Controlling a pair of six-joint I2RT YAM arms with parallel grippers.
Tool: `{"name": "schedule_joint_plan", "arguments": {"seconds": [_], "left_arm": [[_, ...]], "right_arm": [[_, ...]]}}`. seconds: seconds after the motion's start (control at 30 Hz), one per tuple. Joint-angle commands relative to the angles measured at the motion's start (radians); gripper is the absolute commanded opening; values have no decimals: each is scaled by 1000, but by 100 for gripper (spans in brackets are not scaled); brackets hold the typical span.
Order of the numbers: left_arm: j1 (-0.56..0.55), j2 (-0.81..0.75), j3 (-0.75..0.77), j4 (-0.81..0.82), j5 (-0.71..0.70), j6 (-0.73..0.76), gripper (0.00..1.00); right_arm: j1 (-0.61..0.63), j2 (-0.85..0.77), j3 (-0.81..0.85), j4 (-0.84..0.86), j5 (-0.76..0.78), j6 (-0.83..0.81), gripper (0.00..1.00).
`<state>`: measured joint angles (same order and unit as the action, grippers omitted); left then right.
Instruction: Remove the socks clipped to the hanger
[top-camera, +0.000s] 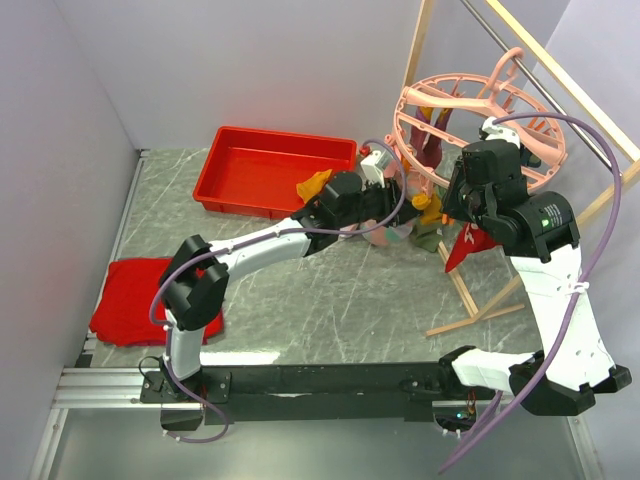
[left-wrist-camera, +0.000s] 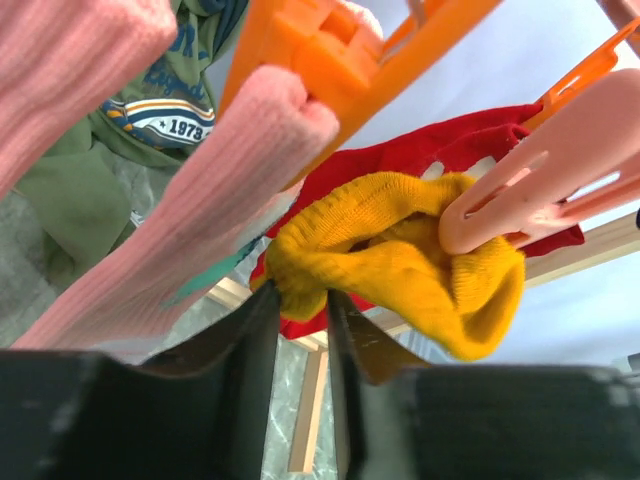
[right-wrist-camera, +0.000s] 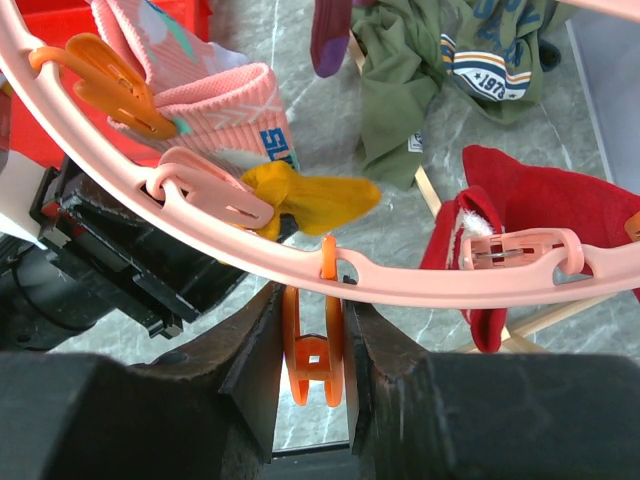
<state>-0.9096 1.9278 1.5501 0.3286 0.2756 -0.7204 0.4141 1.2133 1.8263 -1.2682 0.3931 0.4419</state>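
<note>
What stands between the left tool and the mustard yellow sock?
Nothing: the left tool is still part open around the end of the mustard yellow sock. A pink clip clamps the sock to the hanger, blocking its removal; the right tool holds an orange clip instead.

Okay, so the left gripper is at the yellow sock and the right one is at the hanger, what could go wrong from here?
1. The pink clip is clamped on the yellow sock, and the left gripper is still part open around its tip. A pull may slip off or stretch the fabric.
2. The right gripper is shut on a dangling orange clip, not on the ring of the hanger, so the hanger could swing or tilt with the pull.
</note>
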Motion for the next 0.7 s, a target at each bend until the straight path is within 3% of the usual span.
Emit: {"name": "schedule_joint_plan", "arguments": {"seconds": [0.0, 0.03, 0.17, 0.27, 0.43, 0.6, 0.63, 0.67], "left_arm": [[-2, -21, 48, 9, 14, 21, 29], [-2, -27, 47, 0, 13, 27, 31], [-2, -78, -65, 30, -1, 3, 76], [-2, -69, -94, 92, 19, -30, 82], [-3, 0, -12, 89, 48, -53, 82], [-3, 51, 39, 107, 54, -54, 76], [-3, 56, 54, 104, 57, -50, 74], [-3, 65, 60, 104, 62, -50, 62]], "right_arm": [[-8, -6, 30, -3, -14, -25, 0], [-6, -5, 34, -3, -14, -28, 0], [-9, -9, 34, -2, -11, -31, 0], [-12, -12, 28, 3, -11, -32, 0], [-12, -8, 37, 3, -20, -32, 0], [-12, -6, 36, 1, -19, -37, 0], [-14, -6, 34, 0, -22, -35, 0], [-14, -8, 34, 1, -25, -35, 0]]}}
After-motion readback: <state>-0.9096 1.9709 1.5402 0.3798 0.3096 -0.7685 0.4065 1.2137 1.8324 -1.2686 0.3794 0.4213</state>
